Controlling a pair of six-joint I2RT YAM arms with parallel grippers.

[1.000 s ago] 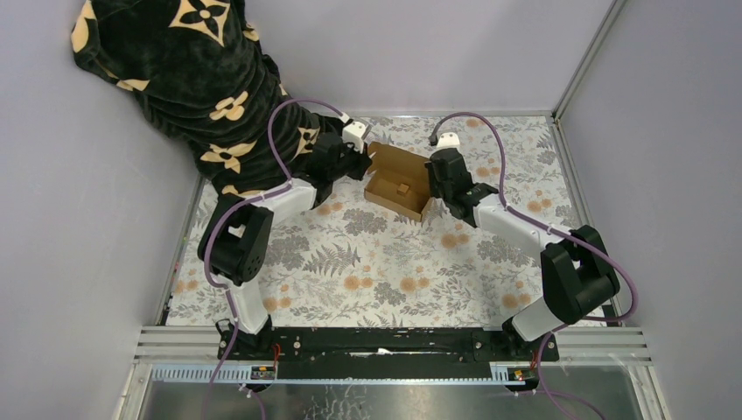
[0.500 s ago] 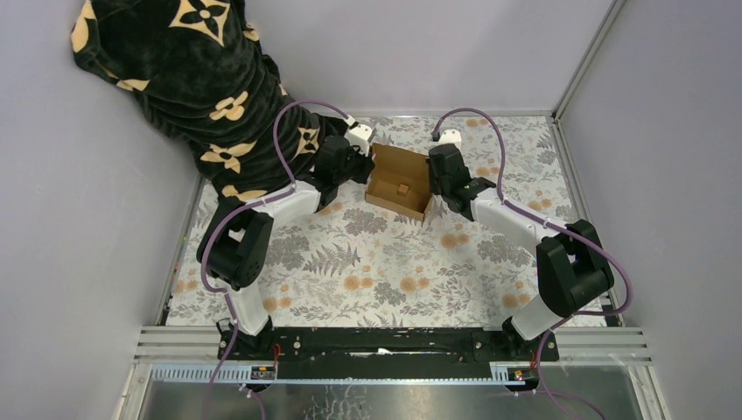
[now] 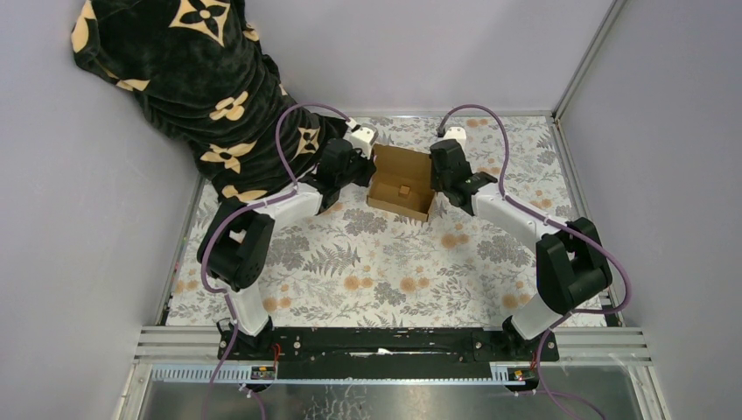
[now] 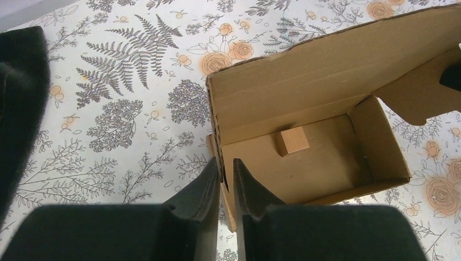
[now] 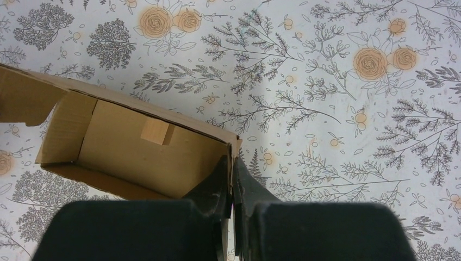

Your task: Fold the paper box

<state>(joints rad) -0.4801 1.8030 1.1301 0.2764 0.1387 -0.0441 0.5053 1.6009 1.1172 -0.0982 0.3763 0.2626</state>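
The paper box [image 3: 401, 181] is brown cardboard, standing open-topped on the floral cloth at the back middle, its lid flap raised at the far side. A small wooden block [image 4: 292, 141] lies on its floor and also shows in the right wrist view [image 5: 155, 131]. My left gripper [image 3: 367, 166] holds the box's left wall, and in the left wrist view [image 4: 225, 168] the wall edge sits between the closed-in fingers. My right gripper [image 3: 435, 178] is shut on the right wall near its corner [image 5: 232, 166]. The box also fills part of the left wrist view [image 4: 304, 125] and the right wrist view [image 5: 136, 152].
A black blanket with beige flower shapes [image 3: 192, 79] hangs at the back left, close to my left arm. Grey walls and an aluminium frame post [image 3: 582, 61] bound the floral table cloth [image 3: 367, 271].
Both grippers have shifted slightly with the box between them. The box has turned a little. Both grips are unchanged.
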